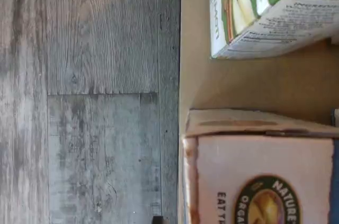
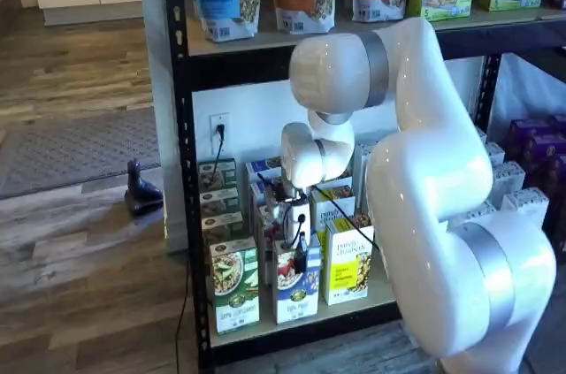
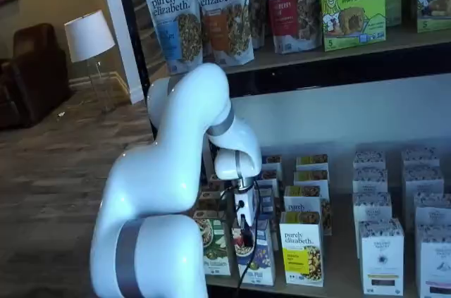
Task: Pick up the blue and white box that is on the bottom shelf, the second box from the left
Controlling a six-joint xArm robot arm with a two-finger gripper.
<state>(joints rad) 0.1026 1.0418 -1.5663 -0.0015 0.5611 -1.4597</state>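
White arm [image 2: 433, 188] fills both shelf views, gripper [image 2: 301, 255] low over the blue and white box [image 2: 296, 290] at the bottom shelf [image 2: 354, 308] front, jaw state untellable; descend straight, clearing green carton [image 2: 234, 290] and yellow carton [image 2: 348, 263].

Home room, lamp [image 3: 88, 34], armchair [image 3: 28, 65], stocked rack [image 2: 181, 171]

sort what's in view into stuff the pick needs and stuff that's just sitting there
Needed: blue and white box, bottom shelf, claw.

Just there: green-and-white carton, yellow carton, granola bags on the higher board, floor lamp.
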